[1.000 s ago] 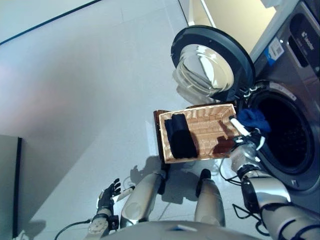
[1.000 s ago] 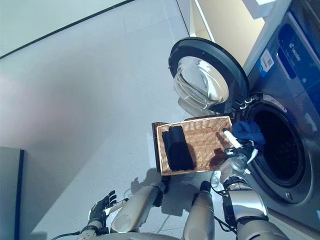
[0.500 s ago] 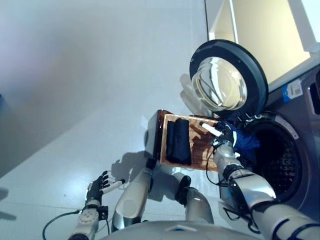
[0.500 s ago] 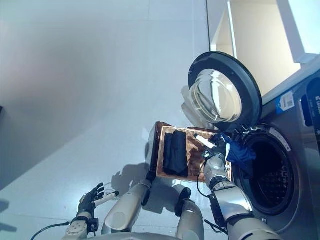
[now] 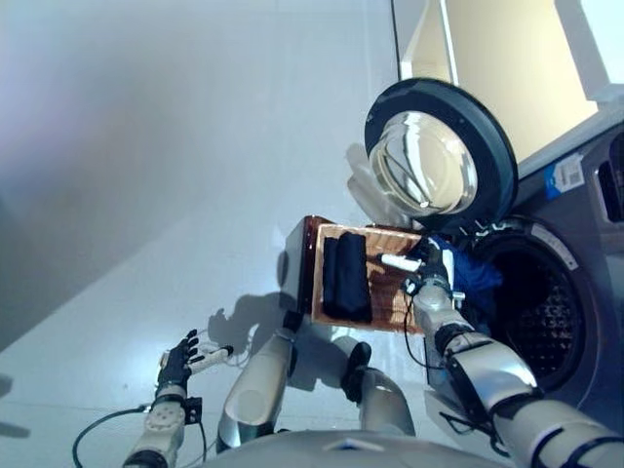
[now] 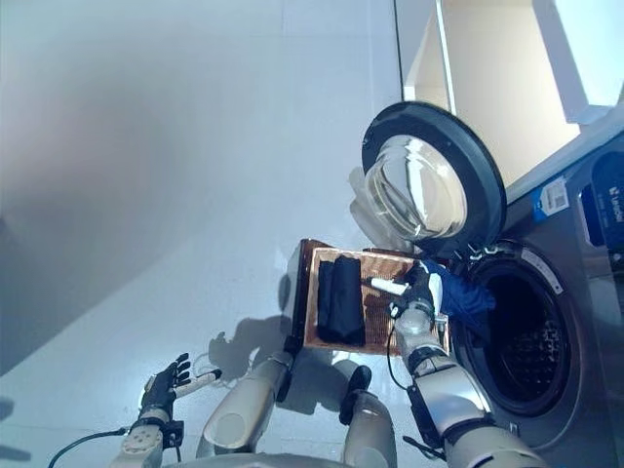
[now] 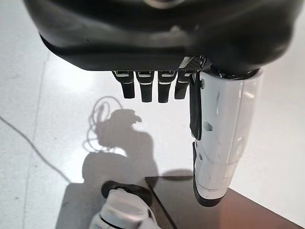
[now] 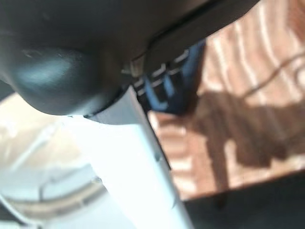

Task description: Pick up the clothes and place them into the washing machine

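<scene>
A wicker basket (image 5: 388,294) stands on a dark brown stand before the washing machine (image 5: 585,224), whose round door (image 5: 437,156) is swung open. A folded dark garment (image 5: 345,278) lies in the basket's left half. My right hand (image 5: 427,271) hovers over the basket's right end, beside the rim of the drum (image 5: 541,317), open by a blue cloth (image 5: 476,275) that hangs at the opening. In the right wrist view the blue cloth (image 8: 170,89) shows between the spread fingers, above the wicker (image 8: 248,62). Low at the left my left hand (image 5: 176,364) hangs over the floor, open and empty.
A pale translucent thing (image 5: 363,190) lies on the floor behind the basket, under the open door. A cream cabinet stands beside the machine. Pale tiled floor (image 5: 175,175) spreads to the left.
The head camera has swung, so the whole picture shifted. My right hand moved from the drum's rim back over the basket's right end. The left hand stays low.
</scene>
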